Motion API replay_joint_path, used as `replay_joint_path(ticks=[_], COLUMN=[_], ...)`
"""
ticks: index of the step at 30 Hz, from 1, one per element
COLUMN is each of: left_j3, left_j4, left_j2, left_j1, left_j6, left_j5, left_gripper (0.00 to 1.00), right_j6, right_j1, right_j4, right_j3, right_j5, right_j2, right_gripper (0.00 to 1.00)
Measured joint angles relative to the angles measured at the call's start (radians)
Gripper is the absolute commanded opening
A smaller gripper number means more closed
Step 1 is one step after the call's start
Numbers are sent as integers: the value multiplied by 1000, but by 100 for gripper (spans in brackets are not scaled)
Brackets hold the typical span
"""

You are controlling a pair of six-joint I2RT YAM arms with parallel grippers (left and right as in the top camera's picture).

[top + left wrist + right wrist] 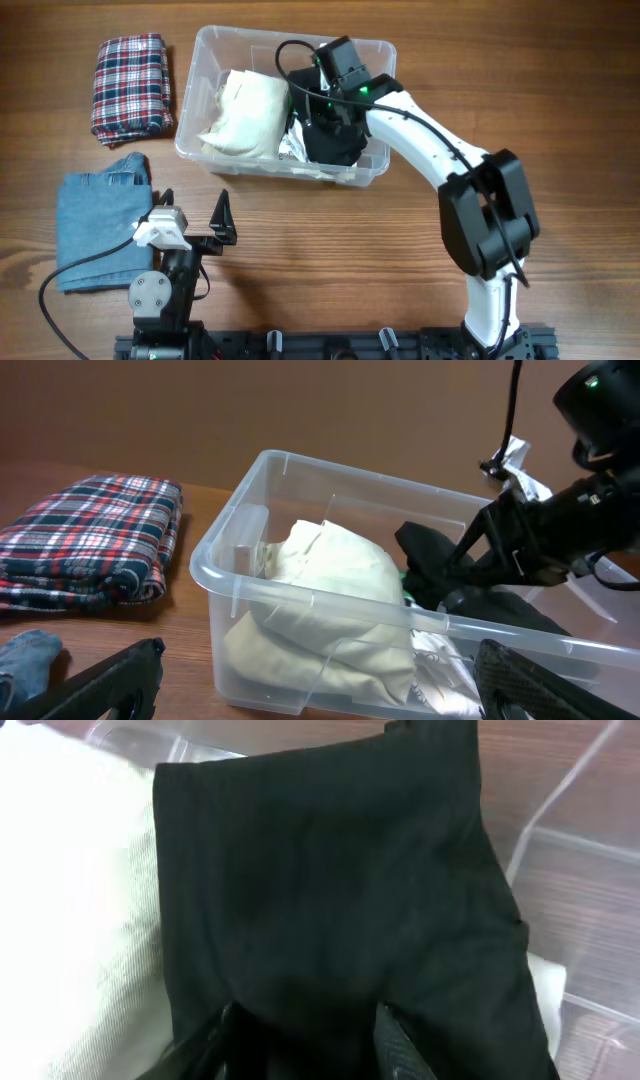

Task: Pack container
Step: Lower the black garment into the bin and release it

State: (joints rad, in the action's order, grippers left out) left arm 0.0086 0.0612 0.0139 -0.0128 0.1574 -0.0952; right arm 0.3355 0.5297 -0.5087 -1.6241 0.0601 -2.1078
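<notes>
The clear container (pixel 262 30) stands at the table's far middle. A cream folded garment (pixel 245 110) fills its left half, and a black garment (pixel 335 145) lies in its right half. My right gripper (pixel 325 115) reaches down into the container onto the black garment (pixel 330 870). Its jaws are partly open, with dark cloth lying between the fingertips (pixel 385 1025). My left gripper (pixel 194 205) rests near the table's front, wide open and holding nothing. In the left wrist view it faces the container's near wall (pixel 300 595).
A folded red-and-navy plaid garment (pixel 130 85) lies left of the container. A folded denim garment (pixel 100 225) sits at the front left, beside my left arm. A pale printed cloth (pixel 290 145) shows under the black garment.
</notes>
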Motion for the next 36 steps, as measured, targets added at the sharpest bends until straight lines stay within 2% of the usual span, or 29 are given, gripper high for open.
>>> replay_joint_path(ticks=[5, 9, 14, 19, 24, 28, 36], left_j3=[0, 0, 0, 0, 0, 0, 0], left_j4=[0, 0, 0, 0, 0, 0, 0], left_j2=[0, 0, 0, 0, 0, 0, 0], left_j1=[0, 0, 0, 0, 0, 0, 0], left_j6=[0, 0, 0, 0, 0, 0, 0], left_j5=[0, 0, 0, 0, 0, 0, 0], left_gripper=[100, 100, 100, 100, 100, 100, 100], right_j6=[0, 2, 3, 3, 3, -6, -9], right_j1=[0, 8, -6, -76, -145, -146, -146], right_j4=[-8, -77, -188, -355, -417, -420, -438], right_j3=[-7, -13, -13, -26, -2, 1, 1], right_j5=[-5, -90, -298, -377, -314, -239, -204], right_j2=[0, 43, 266, 425, 381, 325, 195], right_gripper=[48, 59, 60, 65, 63, 57, 57])
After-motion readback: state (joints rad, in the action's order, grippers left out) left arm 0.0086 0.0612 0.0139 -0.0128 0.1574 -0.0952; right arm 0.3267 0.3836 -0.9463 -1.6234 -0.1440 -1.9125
